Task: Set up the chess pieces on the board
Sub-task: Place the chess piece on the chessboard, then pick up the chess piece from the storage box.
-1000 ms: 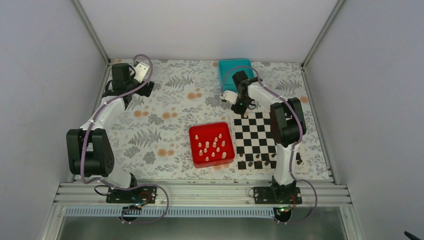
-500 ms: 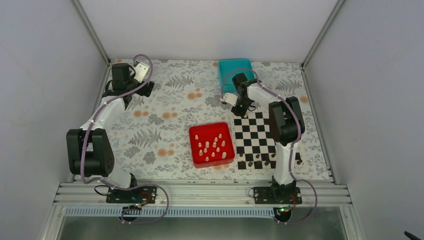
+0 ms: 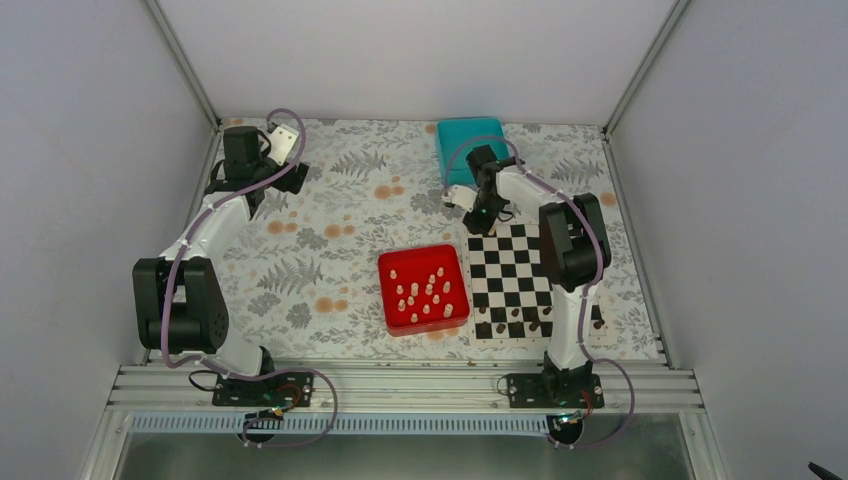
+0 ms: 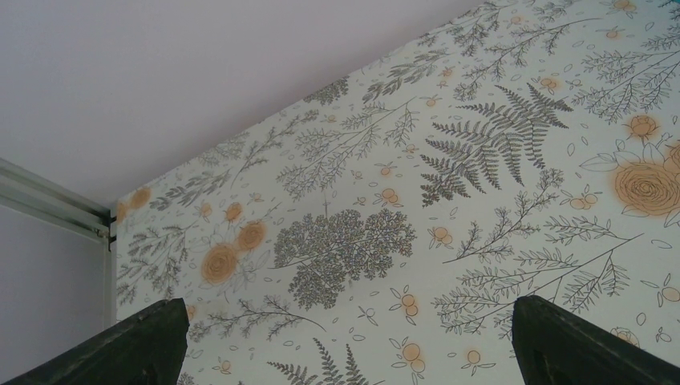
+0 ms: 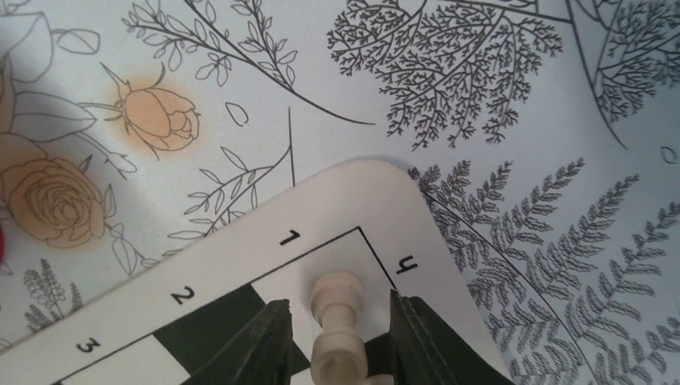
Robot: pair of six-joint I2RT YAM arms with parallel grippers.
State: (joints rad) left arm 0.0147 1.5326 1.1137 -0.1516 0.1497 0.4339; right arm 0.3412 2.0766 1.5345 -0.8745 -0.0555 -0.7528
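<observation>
From above, the board [image 3: 520, 262] lay toward 4 o'clock on the flowered cloth [image 3: 330, 210]. The red tray [image 3: 383, 295] sat just beside it at 9 o'clock, holding a scatter of pale chess pieces [image 3: 425, 292]. Dark pieces [image 3: 512, 322] lined the board's 6 o'clock edge, and the teal tray [image 3: 470, 135] sat near its 12 o'clock side. The right gripper [image 3: 481, 214] hung over the board's 11 o'clock corner, its gap too small to judge here. The left gripper [image 3: 288, 150] was out at 10 o'clock, well apart from everything.

The left wrist view showed that pincer spread wide, with only cloth between its tips.

In the right wrist view, one pale piece [image 5: 337, 321] stood on the white corner square beside the printed 1. The fingers [image 5: 261, 345] flanked it at 9 and 3 o'clock, narrowly parted, with a sliver of gap on each side.
</observation>
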